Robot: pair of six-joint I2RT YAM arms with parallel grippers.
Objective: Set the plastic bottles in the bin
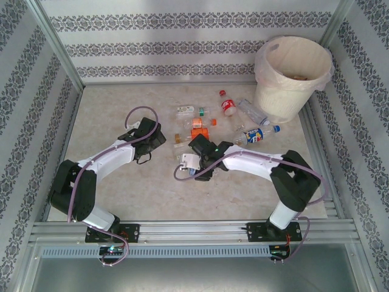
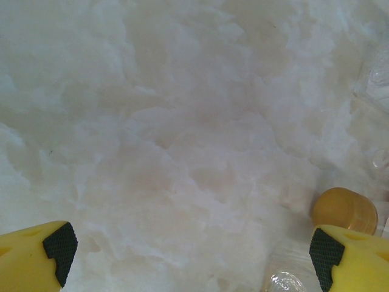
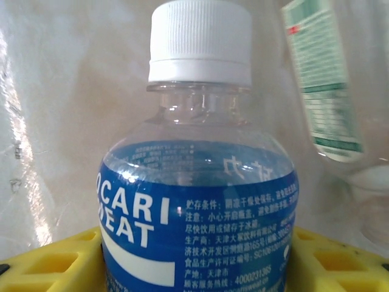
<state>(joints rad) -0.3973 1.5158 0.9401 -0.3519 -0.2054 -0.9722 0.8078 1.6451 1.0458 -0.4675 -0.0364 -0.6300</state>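
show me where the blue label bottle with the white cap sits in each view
top external: the blue-label bottle is just below centre, in the right pincer.
right wrist: it is mid-frame, white cap at the top, between yellow fingers.
left wrist: aimed at the table beside an amber cap, with the left pincer open.
shared landmark: the pale marbled table.

A pale marbled tabletop (image 1: 115, 103) sits inside patterned walls (image 1: 182, 45), an aluminium rail (image 1: 194, 230) along its near edge.

bottles (image 1: 228, 107) clustered centre, bin (image 1: 278, 101) behind them, far right corner
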